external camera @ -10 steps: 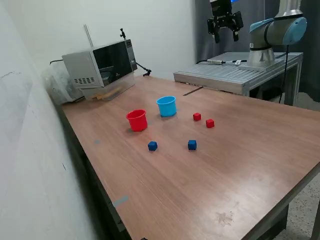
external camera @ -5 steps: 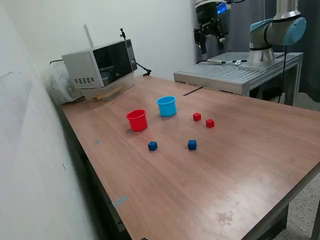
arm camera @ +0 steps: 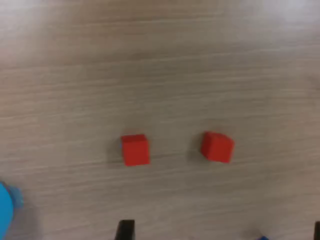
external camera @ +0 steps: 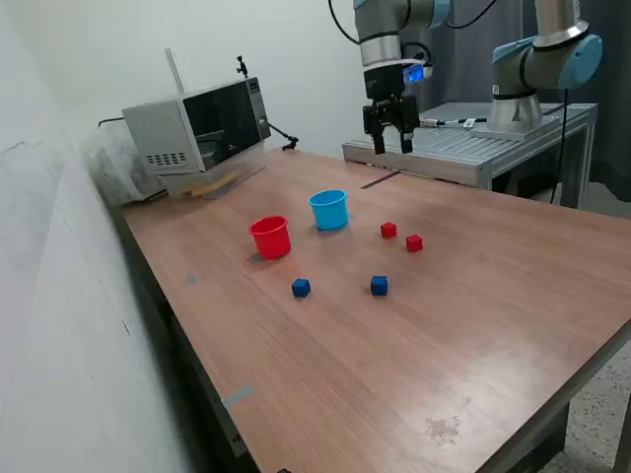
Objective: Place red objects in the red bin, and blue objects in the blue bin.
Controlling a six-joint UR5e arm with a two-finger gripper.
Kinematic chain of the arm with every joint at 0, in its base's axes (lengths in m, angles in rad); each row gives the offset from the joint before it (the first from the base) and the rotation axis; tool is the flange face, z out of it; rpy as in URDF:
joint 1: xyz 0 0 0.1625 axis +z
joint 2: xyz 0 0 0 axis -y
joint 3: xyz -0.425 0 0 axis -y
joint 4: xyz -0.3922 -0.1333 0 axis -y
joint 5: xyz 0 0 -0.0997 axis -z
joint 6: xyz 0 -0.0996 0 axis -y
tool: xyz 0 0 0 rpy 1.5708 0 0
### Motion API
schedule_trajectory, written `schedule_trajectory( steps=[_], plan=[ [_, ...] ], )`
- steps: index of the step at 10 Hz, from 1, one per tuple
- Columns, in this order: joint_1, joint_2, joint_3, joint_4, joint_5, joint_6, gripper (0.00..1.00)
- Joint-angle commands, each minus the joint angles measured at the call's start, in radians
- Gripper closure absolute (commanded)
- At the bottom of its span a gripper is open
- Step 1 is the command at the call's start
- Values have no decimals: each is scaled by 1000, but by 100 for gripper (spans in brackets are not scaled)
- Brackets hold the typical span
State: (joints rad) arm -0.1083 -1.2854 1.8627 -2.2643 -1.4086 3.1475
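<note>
Two red cubes point(external camera: 388, 230) point(external camera: 414, 242) lie on the wooden table, to the exterior view's right of the light blue cup point(external camera: 328, 209). The red cup point(external camera: 270, 236) stands beside the blue cup on its left. Nearer the front lie two dark blue cubes point(external camera: 301, 287) point(external camera: 379, 285). My gripper point(external camera: 389, 140) hangs open and empty in the air, well above the table and behind the cups. The wrist view looks down on both red cubes point(arm camera: 135, 149) point(arm camera: 217, 146), with the blue cup's rim point(arm camera: 5, 210) at the frame edge and two dark fingertips point(arm camera: 125, 230) showing.
A microwave point(external camera: 197, 123) sits at the table's back left by the wall. A raised metal platform point(external camera: 463, 148) carrying the arm's base point(external camera: 518, 99) stands at the back right. A wall runs along the exterior view's left.
The arm has swung toward the exterior view's left and come down, from high over the metal platform to a spot above the table behind the blue cup. Cubes and cups have not moved.
</note>
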Motion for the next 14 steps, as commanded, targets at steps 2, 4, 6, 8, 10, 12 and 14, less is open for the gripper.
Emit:
schedule_trajectory(
  steps=[2,4,6,8,10,12,14],
  plan=[
    [-1,107,-8,-43,-53,2,0],
    [-2,155,-5,-73,-62,2,0],
    [-2,213,-5,-109,-76,0,0],
    [-2,261,-10,-127,-87,-7,0],
    [-2,300,-31,-129,-87,-17,0],
    [-2,322,-43,-132,-89,-30,0],
    [-2,337,-59,-132,-90,-30,0]
  ],
)
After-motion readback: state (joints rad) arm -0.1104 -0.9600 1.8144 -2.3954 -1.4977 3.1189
